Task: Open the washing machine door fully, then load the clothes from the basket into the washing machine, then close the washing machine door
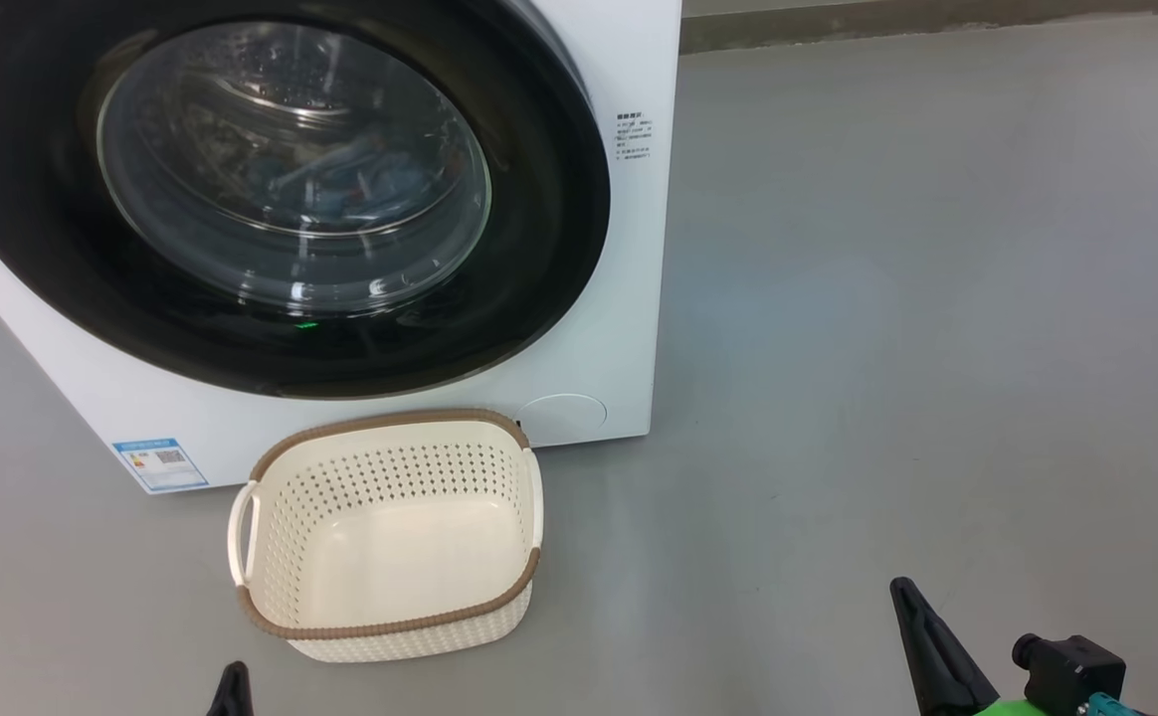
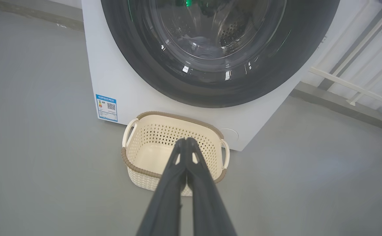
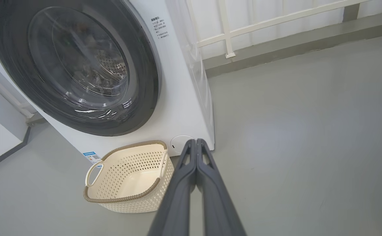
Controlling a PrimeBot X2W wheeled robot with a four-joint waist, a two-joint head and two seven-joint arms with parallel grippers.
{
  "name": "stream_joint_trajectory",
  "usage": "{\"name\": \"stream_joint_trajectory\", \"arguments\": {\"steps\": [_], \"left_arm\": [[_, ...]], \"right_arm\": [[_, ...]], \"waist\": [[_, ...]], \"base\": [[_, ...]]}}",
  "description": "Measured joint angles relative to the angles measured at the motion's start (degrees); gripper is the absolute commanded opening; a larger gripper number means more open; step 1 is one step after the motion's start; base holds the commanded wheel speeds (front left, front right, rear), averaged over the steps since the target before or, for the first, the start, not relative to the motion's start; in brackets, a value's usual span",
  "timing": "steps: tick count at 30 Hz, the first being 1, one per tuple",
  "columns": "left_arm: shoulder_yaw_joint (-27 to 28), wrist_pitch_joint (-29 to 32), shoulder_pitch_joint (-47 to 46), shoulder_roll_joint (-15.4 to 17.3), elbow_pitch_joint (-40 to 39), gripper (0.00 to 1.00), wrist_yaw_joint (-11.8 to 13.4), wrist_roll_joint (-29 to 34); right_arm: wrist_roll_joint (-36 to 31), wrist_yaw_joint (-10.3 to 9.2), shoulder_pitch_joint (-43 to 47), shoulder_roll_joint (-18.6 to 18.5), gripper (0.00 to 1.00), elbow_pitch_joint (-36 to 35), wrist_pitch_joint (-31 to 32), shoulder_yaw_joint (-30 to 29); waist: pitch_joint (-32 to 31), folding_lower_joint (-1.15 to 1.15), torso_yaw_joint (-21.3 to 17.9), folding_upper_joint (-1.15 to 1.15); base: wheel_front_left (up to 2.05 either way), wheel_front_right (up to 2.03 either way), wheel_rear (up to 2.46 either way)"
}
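The white washing machine [image 1: 629, 298] stands on the floor with its round black washing machine door [image 1: 539, 249] shut flat against the front. Through the glass window I see light blue clothes [image 1: 340, 184] lying in the steel drum. The cream basket [image 1: 390, 626] with the brown rim sits on the floor just before the machine and holds nothing. My left gripper [image 2: 186, 141] is shut and empty, hanging above and short of the basket [image 2: 145, 177]. To the right of the basket [image 3: 125, 200], my right gripper [image 3: 196, 141] is shut with nothing in it.
A blue label sticker [image 1: 159, 463] sits low on the machine's front left. A white railing [image 3: 276, 19] and a low kerb run behind the machine. Bare grey floor [image 1: 937, 348] stretches to the right of the machine.
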Motion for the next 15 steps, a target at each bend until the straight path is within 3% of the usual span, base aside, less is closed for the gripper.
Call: {"name": "stream_joint_trajectory", "arguments": {"steps": [15], "left_arm": [[0.4, 2.3, -0.5, 0.1, 0.5, 0.00, -0.1, -8.9]], "right_arm": [[10.0, -0.01, -0.2, -0.2, 0.00, 0.0, 2.1, -0.4]], "waist": [[0.0, -0.01, 0.3, 0.00]], "base": [[0.00, 0.00, 0.00]]}}
